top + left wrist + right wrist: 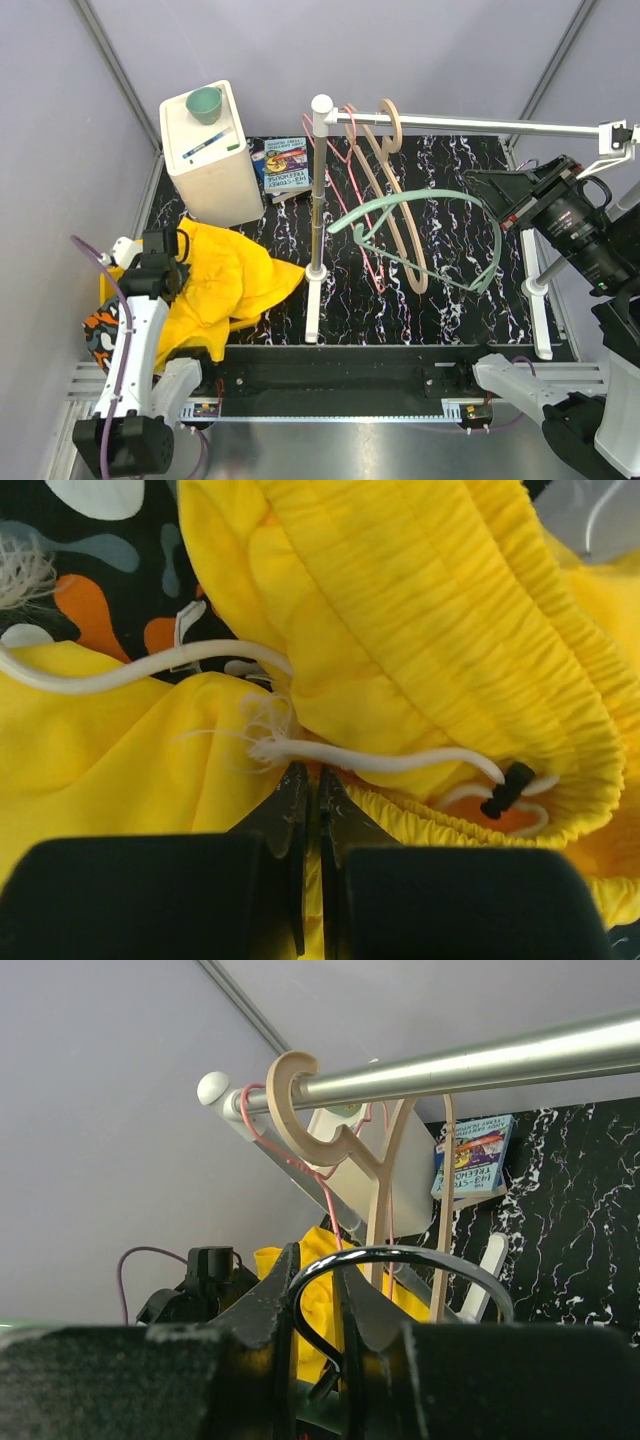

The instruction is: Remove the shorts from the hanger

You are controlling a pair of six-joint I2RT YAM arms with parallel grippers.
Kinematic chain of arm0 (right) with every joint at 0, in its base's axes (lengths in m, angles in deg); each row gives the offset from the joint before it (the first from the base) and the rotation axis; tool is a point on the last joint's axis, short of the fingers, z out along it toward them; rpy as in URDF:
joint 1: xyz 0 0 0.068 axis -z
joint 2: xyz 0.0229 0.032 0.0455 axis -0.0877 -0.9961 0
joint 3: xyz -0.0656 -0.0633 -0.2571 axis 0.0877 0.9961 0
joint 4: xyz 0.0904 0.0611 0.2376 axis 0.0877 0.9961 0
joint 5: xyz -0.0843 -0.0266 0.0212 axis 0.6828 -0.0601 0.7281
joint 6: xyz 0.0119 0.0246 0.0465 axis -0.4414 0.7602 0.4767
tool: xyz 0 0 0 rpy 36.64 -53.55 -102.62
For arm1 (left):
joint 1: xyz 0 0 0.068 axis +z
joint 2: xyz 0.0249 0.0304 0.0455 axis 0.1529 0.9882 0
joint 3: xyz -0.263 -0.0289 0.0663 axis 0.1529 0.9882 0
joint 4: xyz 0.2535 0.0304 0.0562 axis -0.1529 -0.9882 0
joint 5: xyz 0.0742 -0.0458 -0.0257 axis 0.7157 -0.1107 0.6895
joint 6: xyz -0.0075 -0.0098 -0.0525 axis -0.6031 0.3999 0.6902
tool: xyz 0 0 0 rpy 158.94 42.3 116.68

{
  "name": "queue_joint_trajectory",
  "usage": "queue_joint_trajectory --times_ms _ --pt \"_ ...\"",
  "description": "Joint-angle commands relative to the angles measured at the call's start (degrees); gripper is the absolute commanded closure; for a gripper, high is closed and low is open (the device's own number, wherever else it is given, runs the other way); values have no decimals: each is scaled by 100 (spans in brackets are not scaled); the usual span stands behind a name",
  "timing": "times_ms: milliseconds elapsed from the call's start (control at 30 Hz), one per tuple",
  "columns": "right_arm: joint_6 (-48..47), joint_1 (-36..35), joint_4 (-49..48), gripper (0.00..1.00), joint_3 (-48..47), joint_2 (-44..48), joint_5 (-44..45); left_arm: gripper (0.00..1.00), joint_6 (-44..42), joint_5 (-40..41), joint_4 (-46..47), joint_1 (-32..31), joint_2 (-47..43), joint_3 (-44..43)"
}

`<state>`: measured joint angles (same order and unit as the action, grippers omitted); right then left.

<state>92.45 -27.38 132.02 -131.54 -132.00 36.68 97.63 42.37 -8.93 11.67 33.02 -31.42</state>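
Yellow shorts point(225, 285), one pair, in closed left gripper point(308, 788); one green hanger point(400, 1252) in closed right gripper point(315, 1268).

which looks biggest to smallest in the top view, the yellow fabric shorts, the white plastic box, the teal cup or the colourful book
1. Yellow fabric shorts and white plastic box: too close to rank, and the box stands taller, nearer the camera.
2. Colourful book.
3. Teal cup.

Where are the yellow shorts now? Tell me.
Top view, left side: yellow shorts lie heaped on the table at the left end effector, beside the white box.
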Motion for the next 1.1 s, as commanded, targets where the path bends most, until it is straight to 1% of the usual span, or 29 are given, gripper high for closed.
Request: queue_joint_trajectory --times_ms 0,33,167,200,233,267,300,367,400,467,500,567,600,667,700,733,767,800,833,867,933,967,1033,1067 --pt "197 -24 -402 100 -71 104 -173 100 -306 -267 391 915 130 148" --pt "206 -33 -411 100 -106 112 -199 100 -367 -284 390 1213 95 253" --pt "224 -24 -455 100 -36 156 -147 100 -114 -179 119 1259 42 307" --pt "215 -33 -464 100 -36 157 -138 93 -26 -188 65 1268 16 316" --pt "189 -33 -464 100 -53 148 -138 84 62 -197 21 1260 -11 272" --pt "197 -33 -455 100 -71 130 -138 71 98 -205 -23 1259 -46 211" --pt "189 -33 -464 100 -88 113 -147 39 124 -240 -163 1259 -64 141" --pt "171 -33 -464 100 -115 95 -155 15 151 -276 -365 1259 -134 -193" --pt "180 -33 -455 100 -106 86 -155 1 159 -354 -427 1268 -152 -342" --pt "154 -33 -464 100 -71 69 -190 1 89 -390 -715 1259 -160 -913" --pt "136 -33 -472 100 -54 86 -208 1 80 -399 -822 1268 -160 -1367" --pt "14 -33 -464 100 -36 95 -226 1 63 -399 -1103 1268 -178 -1827" --pt "-39 -33 -464 100 -45 104 -217 1 28 -399 -1183 1260 -187 -2281" --pt "-215 -33 -464 100 -53 130 -199 1 -86 -539 -1227 1259 -239 -2680" --pt "-259 -33 -464 100 -36 148 -199 1 -156 -748 -1227 1259 -266 -3021" --pt "-294 -33 -464 100 -27 165 -243 1 -244 -890 -1071 1259 -344 -3155" --pt "-364 -33 -472 100 -10 209 -252 1 -401 -1335 -843 1259 -415 -3260" --pt "-391 -24 -472 100 43 235 -296 2 -795 -1644 -554 1259 -494 -3322" --pt "-435 -24 -481 100 78 262 -366 9 -981 -2004 154 1259 -651 -3323" --pt "-531 -33 -533 100 131 384 -419 11 -1148 -2843 544 1259 -705 -3288" --pt "-646 -33 -682 100 411 542 -629 17 -1238 -3533 1177 1259 -645 -3366" --pt "-751 -33 -727 100 517 717 -708 18 -1221 -4154 1259 1251 -548 -3558" --pt "-891 -33 -754 100 763 972 -858 21 -1290 -4633 1321 1233 -189 -3858" --pt "-953 -33 -745 100 834 1061 -911 21 -1308 -5001 1347 1155 -91 -4146"
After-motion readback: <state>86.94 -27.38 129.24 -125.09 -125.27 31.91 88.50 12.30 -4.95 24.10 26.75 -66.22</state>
